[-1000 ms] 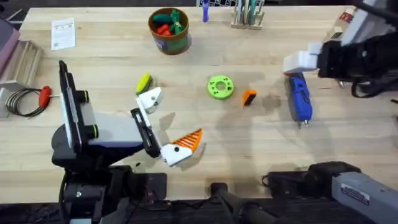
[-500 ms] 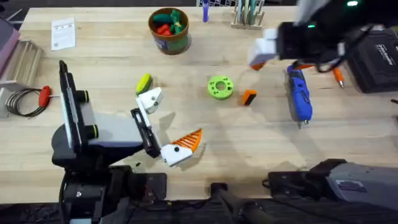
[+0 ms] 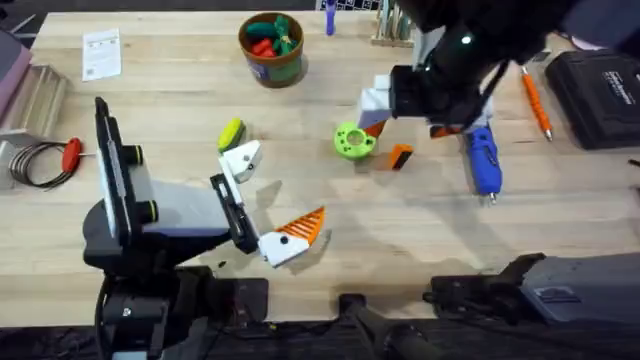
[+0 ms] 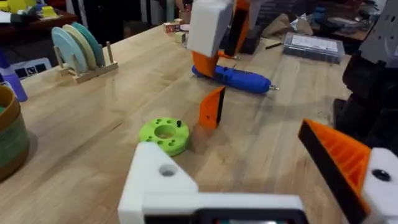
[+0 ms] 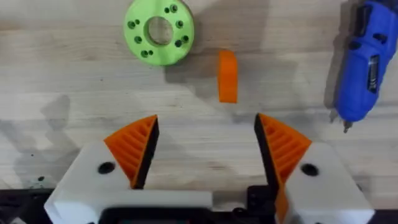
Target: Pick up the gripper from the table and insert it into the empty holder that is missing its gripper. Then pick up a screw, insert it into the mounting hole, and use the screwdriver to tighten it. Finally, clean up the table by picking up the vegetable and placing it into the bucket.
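The small orange gripper [image 3: 400, 156] lies on the table between the green disc [image 3: 353, 140] and the blue screwdriver [image 3: 483, 160]. My right gripper [image 3: 381, 110] hovers open over the disc's far side; its wrist view shows the gripper piece [image 5: 227, 76] just ahead of its orange pads [image 5: 134, 149]. My left gripper [image 3: 268, 197] stands open and empty; its white holder [image 3: 243, 158] is bare, with a mounting hole [image 4: 166, 170] on top. The yellow-green vegetable [image 3: 231, 133] lies beside that holder. The bucket [image 3: 271, 48] stands at the back. No screw can be made out.
Red and green toy vegetables sit in the bucket. An orange-handled driver [image 3: 535, 100] and a black case [image 3: 600, 85] lie at the right. A red-handled tool [image 3: 70, 155] and a paper [image 3: 102, 52] are at the left; a disc rack [image 4: 78, 50] stands at the back.
My right arm has swung left from the table's right edge, past the screwdriver, to above the green disc and orange gripper. The left arm and the objects have not moved.
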### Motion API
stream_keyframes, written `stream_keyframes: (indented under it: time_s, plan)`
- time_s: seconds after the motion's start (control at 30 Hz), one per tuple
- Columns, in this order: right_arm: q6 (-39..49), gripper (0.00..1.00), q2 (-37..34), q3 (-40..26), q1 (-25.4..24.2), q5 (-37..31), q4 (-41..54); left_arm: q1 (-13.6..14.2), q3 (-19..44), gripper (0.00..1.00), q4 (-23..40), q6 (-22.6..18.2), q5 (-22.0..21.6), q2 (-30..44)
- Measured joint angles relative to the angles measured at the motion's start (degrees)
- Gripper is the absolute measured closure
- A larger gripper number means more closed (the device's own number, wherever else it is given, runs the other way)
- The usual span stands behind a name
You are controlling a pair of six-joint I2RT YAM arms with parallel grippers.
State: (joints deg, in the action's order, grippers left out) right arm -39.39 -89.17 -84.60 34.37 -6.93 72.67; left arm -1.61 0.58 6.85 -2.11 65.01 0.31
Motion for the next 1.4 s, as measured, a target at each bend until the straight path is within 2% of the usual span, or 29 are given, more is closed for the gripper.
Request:
stream_keyframes:
  time_s: [0.27,0.5,1.07,1.4]
  plan:
    - [-4.27,0.075,-2.31,0.13,-0.75,0.83,0.03,0.0,0.0,0.015,-0.02,0.0,0.02,-0.02]
    - [-5.39,0.075,-2.29,3.82,-2.63,1.0,0.06,0.0,0.0,0.015,0.0,0.0,0.13,-0.02]
    - [-5.16,0.079,-2.29,10.76,-3.99,4.07,-6.96,0.0,0.0,0.015,0.0,0.0,0.15,-0.02]
    - [-2.29,0.082,-2.35,11.21,-7.1,4.45,-7.09,0.0,0.0,0.015,0.0,0.0,0.15,-0.01]
